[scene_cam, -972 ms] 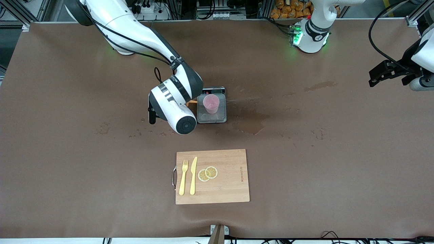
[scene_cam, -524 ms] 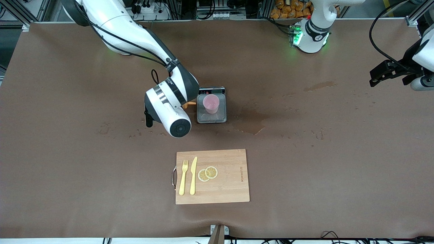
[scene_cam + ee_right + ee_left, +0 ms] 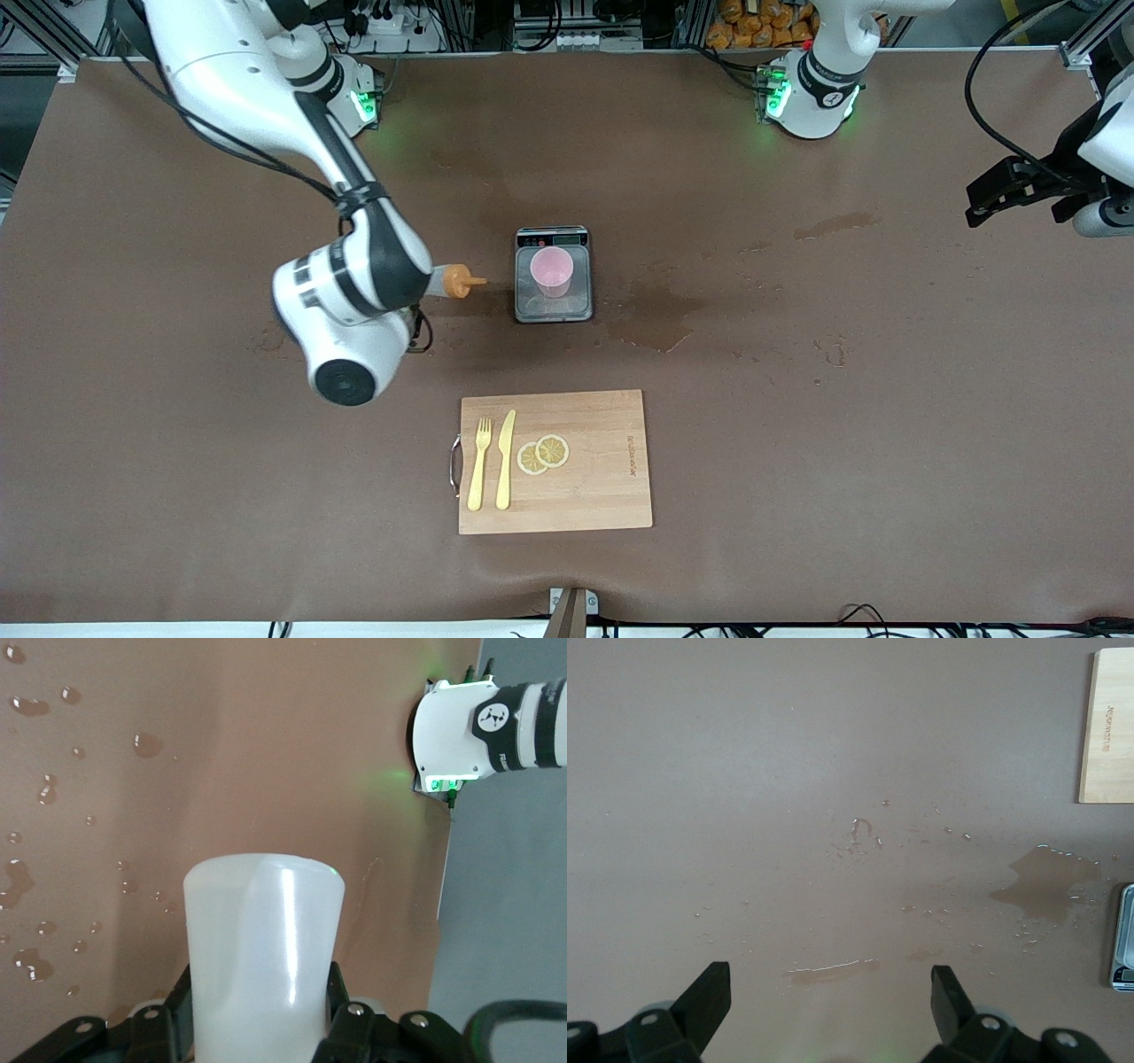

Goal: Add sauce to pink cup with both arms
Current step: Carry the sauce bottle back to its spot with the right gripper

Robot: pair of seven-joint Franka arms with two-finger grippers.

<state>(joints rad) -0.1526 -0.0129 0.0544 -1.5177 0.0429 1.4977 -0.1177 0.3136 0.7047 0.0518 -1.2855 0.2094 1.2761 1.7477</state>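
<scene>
The pink cup (image 3: 552, 270) stands upright on the steel plate of a small scale (image 3: 554, 307) in the middle of the table. My right gripper (image 3: 261, 1014) is shut on the whitish body of the sauce bottle (image 3: 263, 930). In the front view the arm's wrist hides the gripper. Only the bottle's orange cap and nozzle (image 3: 458, 282) show, held sideways over the table beside the scale toward the right arm's end. The nozzle points at the cup. My left gripper (image 3: 990, 199) waits open and empty over the left arm's end of the table; its fingers (image 3: 709, 990) stand wide apart.
A wooden cutting board (image 3: 594, 483) lies nearer the front camera than the scale, with a yellow fork (image 3: 479, 463), knife (image 3: 505, 459) and lemon slices (image 3: 543, 454) on it. A wet puddle (image 3: 657, 324) lies beside the scale toward the left arm's end. Droplets dot the mat.
My right arm has swung away from the cup toward the right arm's end, taking the bottle with it; the nozzle now stands off the scale. The left arm has not moved.
</scene>
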